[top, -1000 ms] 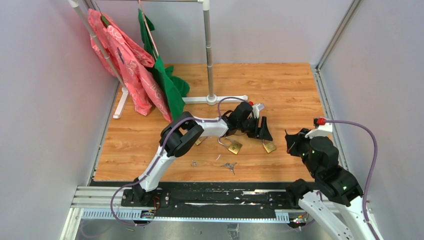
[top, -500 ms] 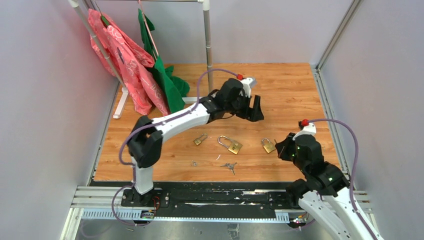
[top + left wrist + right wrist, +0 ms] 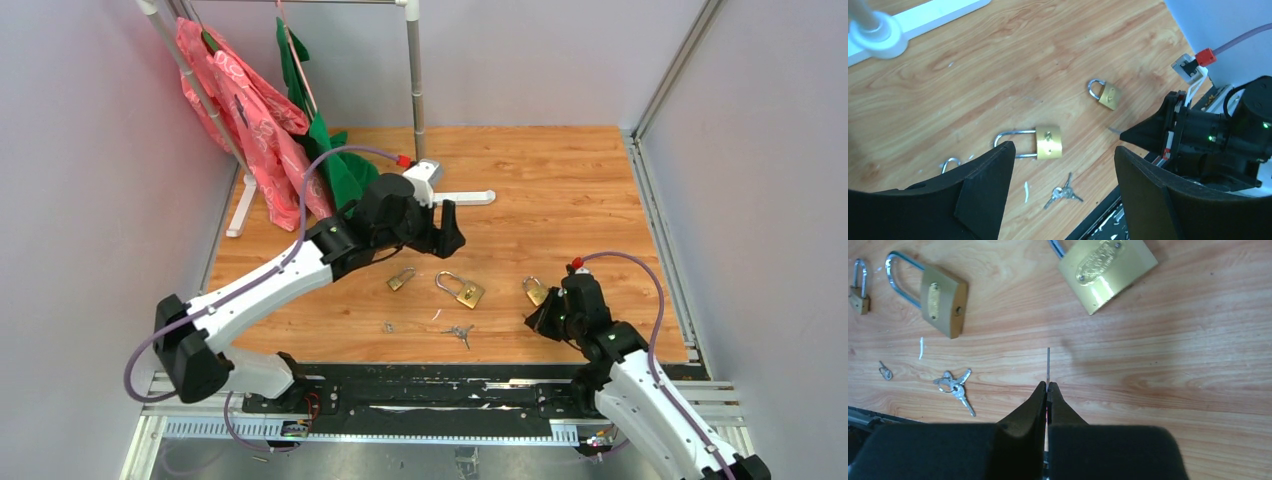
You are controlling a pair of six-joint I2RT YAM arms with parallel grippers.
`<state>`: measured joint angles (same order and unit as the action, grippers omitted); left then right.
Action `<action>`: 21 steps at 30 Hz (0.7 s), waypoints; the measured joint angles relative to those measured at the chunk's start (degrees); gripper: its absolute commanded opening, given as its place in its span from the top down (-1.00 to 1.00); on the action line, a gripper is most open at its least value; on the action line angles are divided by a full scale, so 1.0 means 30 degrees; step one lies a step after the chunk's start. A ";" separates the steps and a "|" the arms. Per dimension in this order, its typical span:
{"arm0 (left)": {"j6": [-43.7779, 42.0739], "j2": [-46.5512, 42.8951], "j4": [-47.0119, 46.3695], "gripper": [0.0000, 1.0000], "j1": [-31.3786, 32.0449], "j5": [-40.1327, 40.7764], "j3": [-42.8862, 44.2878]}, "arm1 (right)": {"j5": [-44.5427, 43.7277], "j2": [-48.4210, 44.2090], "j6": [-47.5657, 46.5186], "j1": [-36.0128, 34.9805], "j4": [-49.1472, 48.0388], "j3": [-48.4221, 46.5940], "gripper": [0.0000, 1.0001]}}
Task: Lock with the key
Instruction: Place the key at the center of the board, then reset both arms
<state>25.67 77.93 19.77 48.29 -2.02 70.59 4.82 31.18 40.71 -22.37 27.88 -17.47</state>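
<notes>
**R gripper pinches key by right padlock; L gripper open, up high**

R gripper (image 3: 1047, 386): jaws shut tight on a thin key (image 3: 1048, 365), seen edge-on, w/ the blade sticking out past the tips toward the far side. It sits low over the wood table (image 3: 560, 190), near-right area. The blade tip is just short of the right padlock (image 3: 1105, 262), not touching. That brass lock lies flat.

L gripper (image 3: 440, 228): fingers spread wide, nothing betw. them, up above the table, on the far side of the locks.

Other locks: mid padlock (image 3: 462, 290) w/ long shackle lies flat at centre. Small padlock (image 3: 402, 279) is just left of it. Can't tell if any shackle is latched.

Key bunch (image 3: 460, 333) lies on the near side of the mid padlock, w/ a loose small key (image 3: 388, 326) left of the bunch.

Clothes rack (image 3: 413, 100) w/ pink and green garments (image 3: 240, 110) stands far left.
</notes>
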 measured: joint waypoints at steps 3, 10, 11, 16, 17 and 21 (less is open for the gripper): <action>0.0007 -0.1377 0.0648 -0.63 0.0000 0.0736 -0.0780 | 0.0925 0.0328 0.0007 0.0860 -0.0495 0.0678 0.56; 0.0015 -0.3701 0.1639 -0.65 0.0000 0.2259 -0.1421 | 0.0845 -0.0160 -0.0321 0.1137 -0.0372 0.0736 -0.41; 0.0015 -0.3861 0.1734 -0.66 0.0000 0.2412 -0.1435 | 0.0692 -0.0255 -0.0357 0.1137 -0.0240 0.0670 -0.50; 0.0015 -0.4488 0.2222 -0.66 0.0000 0.2951 -0.1596 | -0.0495 -0.0765 -0.0663 0.1144 0.1042 -0.0561 -0.71; 0.0015 -0.4612 0.2251 -0.66 0.0000 0.3060 -0.1596 | -0.0816 -0.0933 -0.0736 0.1144 0.1268 -0.0940 -0.72; 0.0007 -0.5370 0.2463 -0.66 0.0000 0.3432 -0.1596 | -0.1894 -0.0583 -0.1515 0.1144 0.2237 -0.3519 -0.74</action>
<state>25.69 61.82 27.16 48.29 8.27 65.80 -0.86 29.43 36.16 -18.94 34.59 -28.03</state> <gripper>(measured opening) 0.829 0.864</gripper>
